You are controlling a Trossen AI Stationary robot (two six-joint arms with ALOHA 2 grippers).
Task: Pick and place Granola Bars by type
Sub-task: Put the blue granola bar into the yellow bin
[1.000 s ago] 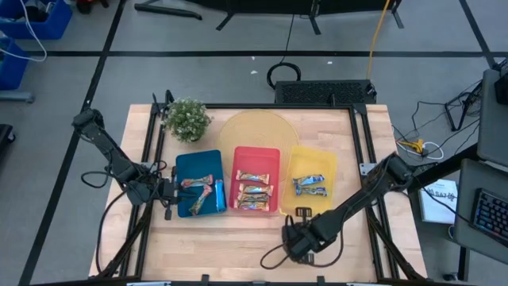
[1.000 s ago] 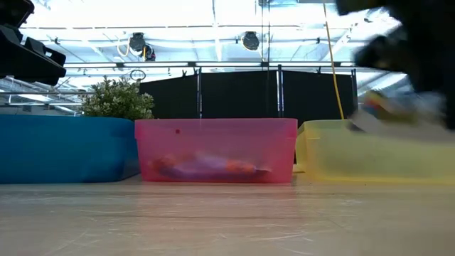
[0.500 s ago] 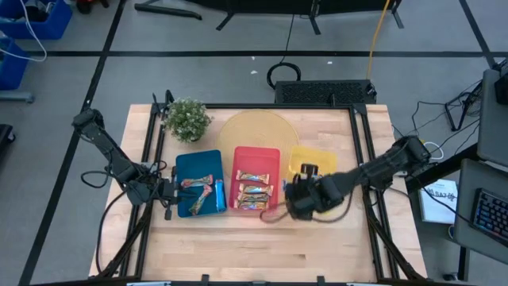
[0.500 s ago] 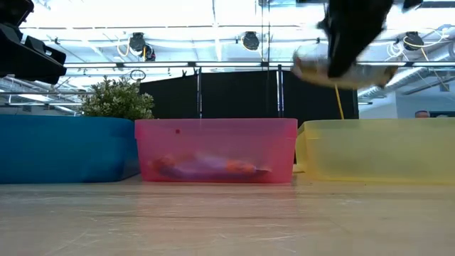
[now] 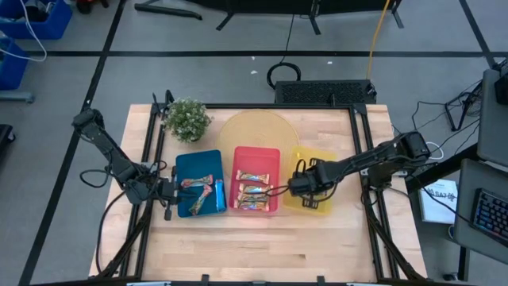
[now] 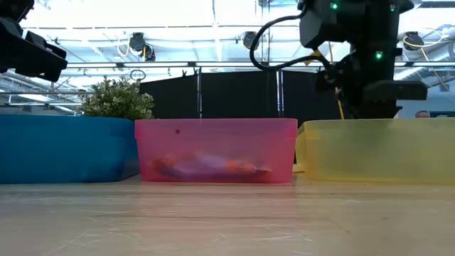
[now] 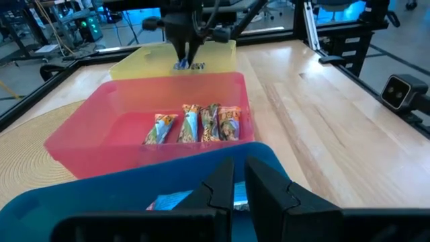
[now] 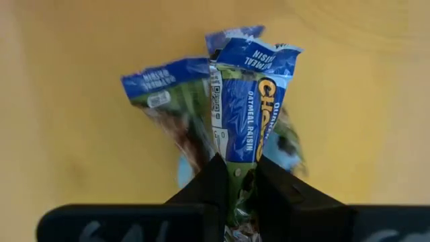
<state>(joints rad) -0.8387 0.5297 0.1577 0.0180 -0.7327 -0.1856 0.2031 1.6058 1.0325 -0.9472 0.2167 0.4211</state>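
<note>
High view, landmark: the red tray (image 5: pixel 257 156) is sitting mid-surface (image 5: pixel 238 238); every place below is being given relative to it.
High view, right hand (image 5: pixel 295 187): it is hanging over the yellow tray (image 5: pixel 327 163), just beside the red tray on the side away from the blue tray (image 5: pixel 196 163).
High view, left hand (image 5: pixel 168 193): it is waiting at the blue tray's outer edge, the far side of that tray from the red one.
High view, granola bars: several are lying inside the red tray (image 5: pixel 254 191), a few in the blue tray (image 5: pixel 198 195).
Low view, right hand (image 6: pixel 366 96): it is dipping behind the yellow tray's wall (image 6: pixel 377 149), next to the red tray (image 6: pixel 215 149); the fingertips are hidden there.
Left wrist view, left hand (image 7: pixel 236 185): the fingers are standing narrow with nothing between them, over the blue tray's rim (image 7: pixel 134 181), facing the red tray (image 7: pixel 94 128) and its row of bars (image 7: pixel 198 124).
Right wrist view, right hand (image 8: pixel 236 178): it is pinching the middle of a blue-white bar (image 8: pixel 243 101) above the yellow tray floor (image 8: pixel 67 168), where another blue-white bar (image 8: pixel 164 87) is lying.
Handling, judged: the bar is looking light, with a slick, crinkly wrapper and a firm, breakable core.
Hold, judged: a middle grip is keeping the bar fairly steady; taking it by the end would leave it freer to swing or slip.
</note>
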